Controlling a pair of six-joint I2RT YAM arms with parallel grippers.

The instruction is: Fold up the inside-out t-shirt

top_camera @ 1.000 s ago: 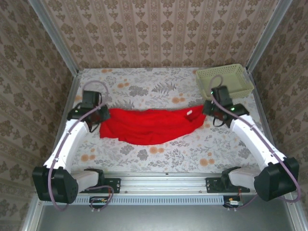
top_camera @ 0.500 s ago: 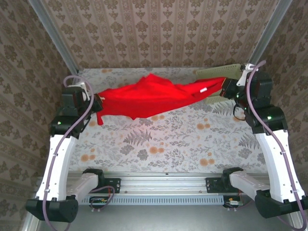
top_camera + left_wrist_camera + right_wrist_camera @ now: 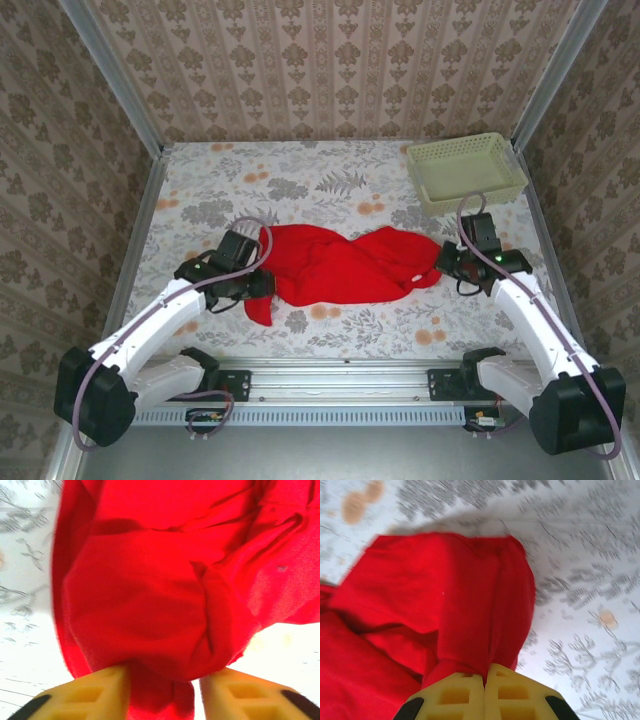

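Left arm: on your left it reaches in low from the near edge, its wrist at the left end of the cloth.
Left gripper [image 3: 162,679]: your left wrist view has the yellow fingers [image 3: 95,692] standing apart, with a bunch of red cloth sitting in the gap between them. You cannot tell whether they press on it.
Inside-out t-shirt [image 3: 345,265]: it lies crumpled in a long heap across the middle of the floral table [image 3: 300,175], nearer the front edge than the back wall. It is stretched from one gripper to the other, and one loose flap trails toward you just beside the left gripper.
Right gripper [image 3: 485,672]: the fingers [image 3: 455,695] are pressed together on a gathered fold at the shirt's right end, and the cloth fans out from that pinch.
Right arm: on your right, it angles in from the near corner.
Basket [image 3: 478,197]: pale green, in the far right corner of the table — apart from the shirt, beyond the right gripper.
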